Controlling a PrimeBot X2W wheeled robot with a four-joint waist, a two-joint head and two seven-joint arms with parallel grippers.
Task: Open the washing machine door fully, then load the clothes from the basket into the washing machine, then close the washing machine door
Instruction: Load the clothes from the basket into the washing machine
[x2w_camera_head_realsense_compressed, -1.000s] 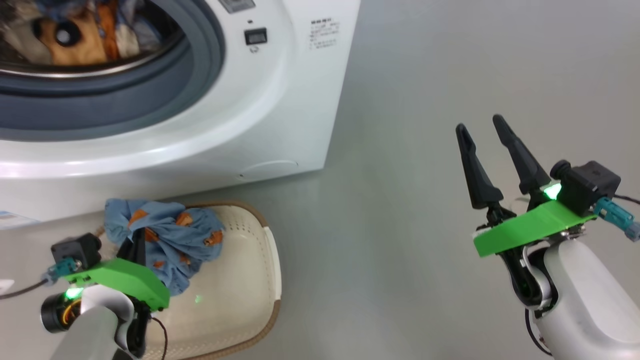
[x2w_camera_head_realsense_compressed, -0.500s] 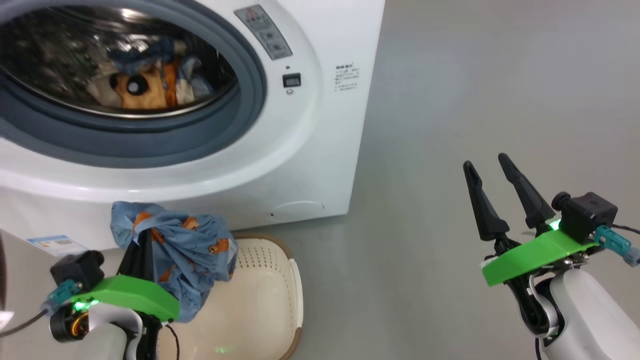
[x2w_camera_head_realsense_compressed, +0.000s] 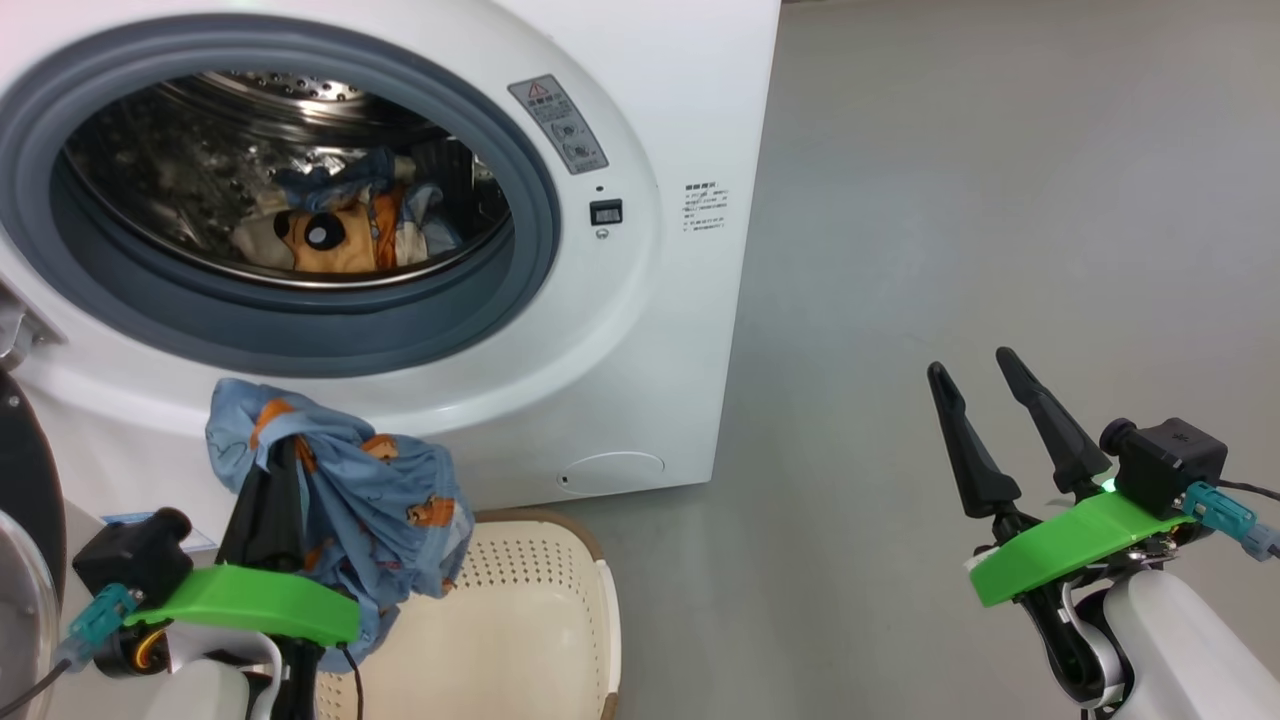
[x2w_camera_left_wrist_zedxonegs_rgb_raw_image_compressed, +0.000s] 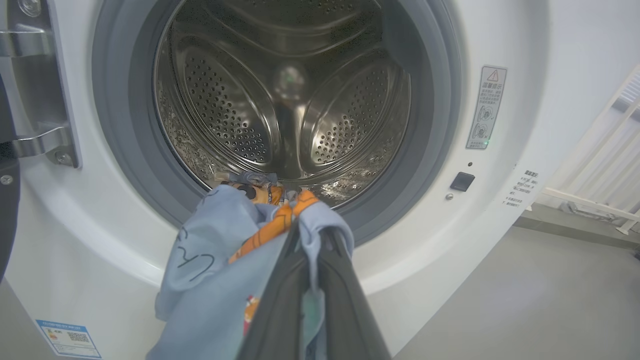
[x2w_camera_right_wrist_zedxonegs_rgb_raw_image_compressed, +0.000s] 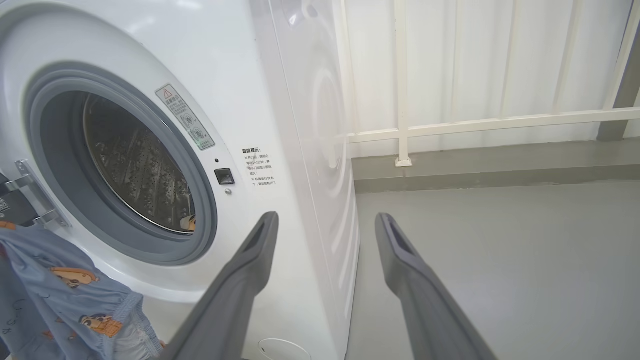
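Head view has the left claw clenched on a blue garment, held above the basket and just in front of the washing machine, a little below the lip of its opening. The fabric is bunched over the claw's tips and drapes down past the green wrist plate. More clothes lie at the bottom of the drum. The washing machine door stands swung open at the left edge. The right claw is released, its fingers spread and empty, well apart to the right over the floor.

Left wrist view looks along the shut fingers straight at the lower part of the grey gasket, with cloth spilling to the left of them.

The garment looks light, soft and limp, so it keeps no shape of its own. A pinch on a gathered fold, as here, seems enough to carry it. The loose tails hanging below the grip are the likely trouble, since they could drag on the rubber gasket or stay outside the opening. Letting go well past the lip, deep in the drum, would suit it. Thin cloth may also cling to the fingers on release.
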